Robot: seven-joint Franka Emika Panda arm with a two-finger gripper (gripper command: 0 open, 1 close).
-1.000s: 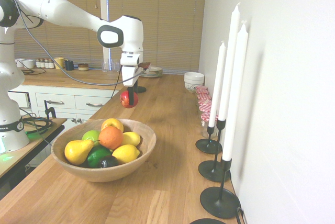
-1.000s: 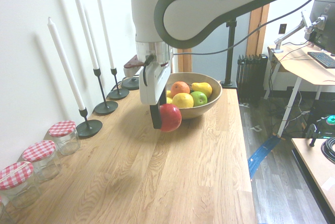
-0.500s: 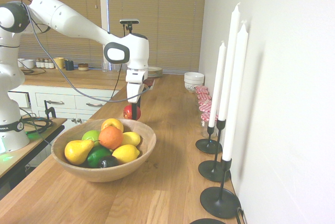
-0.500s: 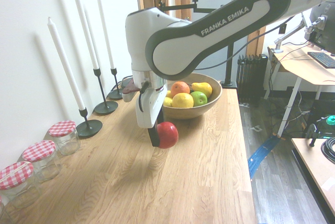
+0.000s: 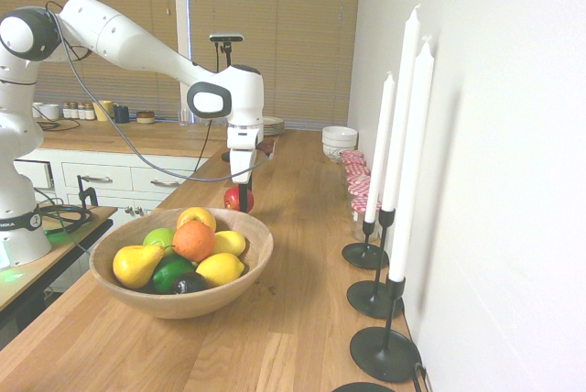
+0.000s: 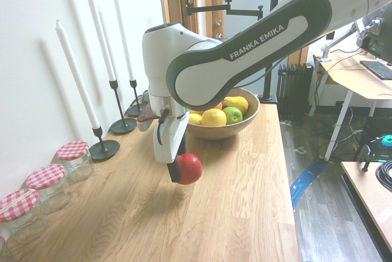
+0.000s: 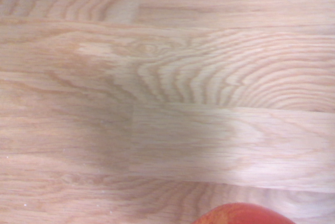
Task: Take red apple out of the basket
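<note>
My gripper (image 5: 241, 197) (image 6: 182, 170) is shut on the red apple (image 5: 234, 199) (image 6: 189, 168) and holds it low over the wooden countertop (image 6: 202, 207), outside the basket. The basket (image 5: 247, 268) (image 6: 247, 119), a wide wooden bowl, stands further along the counter with a pear, an orange, lemons and green fruit in it. In the wrist view only bare wood grain shows close by, with the top of the red apple (image 7: 243, 214) at the bottom edge.
Three black candlesticks with tall white candles (image 5: 385, 268) (image 6: 104, 145) line the wall. Glass jars with red checked lids (image 6: 73, 159) (image 5: 364, 189) stand beside them. White bowls (image 5: 340, 140) and a stack of plates (image 5: 268, 125) sit at the counter's far end.
The arm has carried the red apple down, from well above the counter to just over its surface. The grip stays shut.
</note>
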